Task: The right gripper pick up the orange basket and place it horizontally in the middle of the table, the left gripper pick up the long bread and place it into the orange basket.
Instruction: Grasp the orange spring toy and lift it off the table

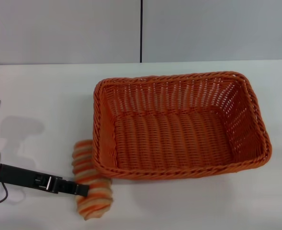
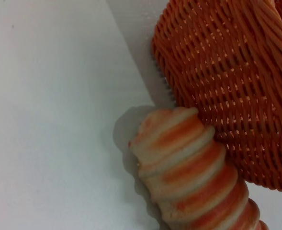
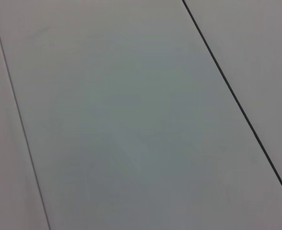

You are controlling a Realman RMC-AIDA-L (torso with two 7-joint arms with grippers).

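The orange basket (image 1: 180,125) stands upright on the white table (image 1: 40,91), its long side running left to right, near the middle. The long bread (image 1: 84,158) lies on the table, stripes up, against the basket's near left corner. My left gripper (image 1: 81,188) reaches in from the left as a thin black bar whose tip lies over the middle of the loaf. The left wrist view shows the bread (image 2: 188,167) close up beside the basket's woven wall (image 2: 227,72). The right gripper is out of view.
A grey panelled wall (image 1: 64,28) with a dark vertical seam rises behind the table's far edge. The right wrist view shows only grey panels (image 3: 131,120) with dark seams. Bare tabletop (image 2: 50,120) lies left of the bread.
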